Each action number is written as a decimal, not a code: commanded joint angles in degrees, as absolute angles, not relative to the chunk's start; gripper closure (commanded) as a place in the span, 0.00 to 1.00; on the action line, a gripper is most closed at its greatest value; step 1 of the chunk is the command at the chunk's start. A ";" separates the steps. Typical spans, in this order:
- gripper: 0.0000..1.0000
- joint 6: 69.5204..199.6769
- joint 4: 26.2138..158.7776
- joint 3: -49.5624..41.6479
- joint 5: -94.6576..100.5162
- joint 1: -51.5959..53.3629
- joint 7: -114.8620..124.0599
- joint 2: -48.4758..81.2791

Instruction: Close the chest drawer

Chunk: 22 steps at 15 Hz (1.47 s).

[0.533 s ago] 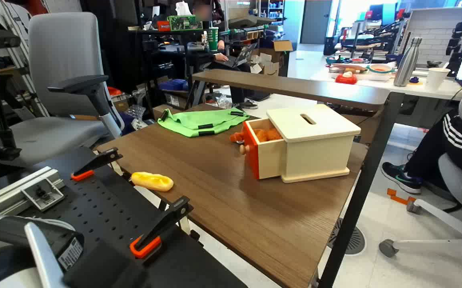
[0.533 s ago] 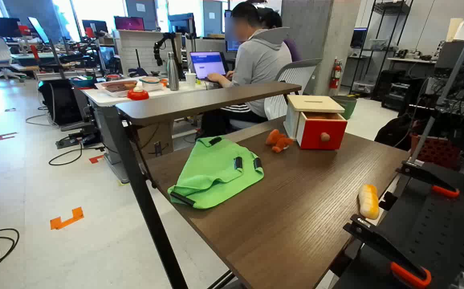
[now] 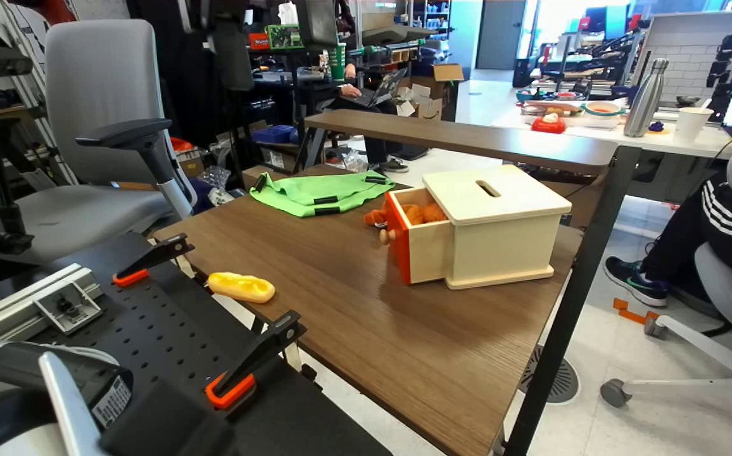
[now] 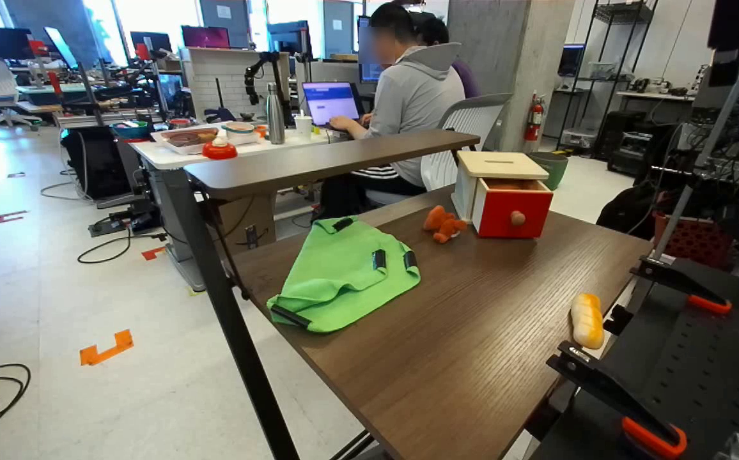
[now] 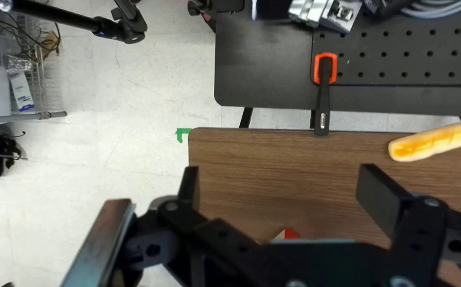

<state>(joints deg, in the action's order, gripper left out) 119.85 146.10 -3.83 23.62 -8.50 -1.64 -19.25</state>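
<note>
Plainly, the wrist view shows the fingers [image 5: 380,199] spread wide apart, with bare wood of the brown surface [image 5: 278,171] filling most of the gap between them. At the lower edge of that gap shows a small red corner [image 5: 291,234], too little of it to name. Clear of the fingers, a yellow bread roll [image 5: 434,142] lies near the surface's edge, and beyond that edge a black bench [image 5: 262,75] carries a black-and-orange clamp [image 5: 324,99]. Both exterior views show the roll too, and two such clamps. In an exterior view, dark blurred shapes [image 3: 233,50] sit at the top edge; whether they are the fingers, I cannot tell.

Farther along the surface, well apart from the roll, lies a rumpled green cloth [image 3: 318,190]. Toward the far side stands the cream chest [image 3: 505,247], its drawer [image 3: 428,253] partway out. In an exterior view the drawer's inside can be seen, with orange fluff [image 3: 423,214] in it. In an exterior view the orange-red front [image 4: 494,220] with its round knob [image 4: 518,218] faces the camera, and an orange plush [image 4: 447,229] lies in full sight just beside the chest.

Past them runs a raised brown shelf [image 3: 461,135]. Behind it, a white table [image 4: 155,153] bears a steel bottle [image 3: 646,101]. Farthest, in an exterior view, is a red fire extinguisher [image 4: 534,118].
</note>
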 commanded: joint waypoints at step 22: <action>0.00 157.80 137.82 0.07 38.09 -7.97 28.22 18.92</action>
<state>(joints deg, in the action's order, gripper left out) 158.73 139.89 -0.65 39.31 -8.28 28.38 15.97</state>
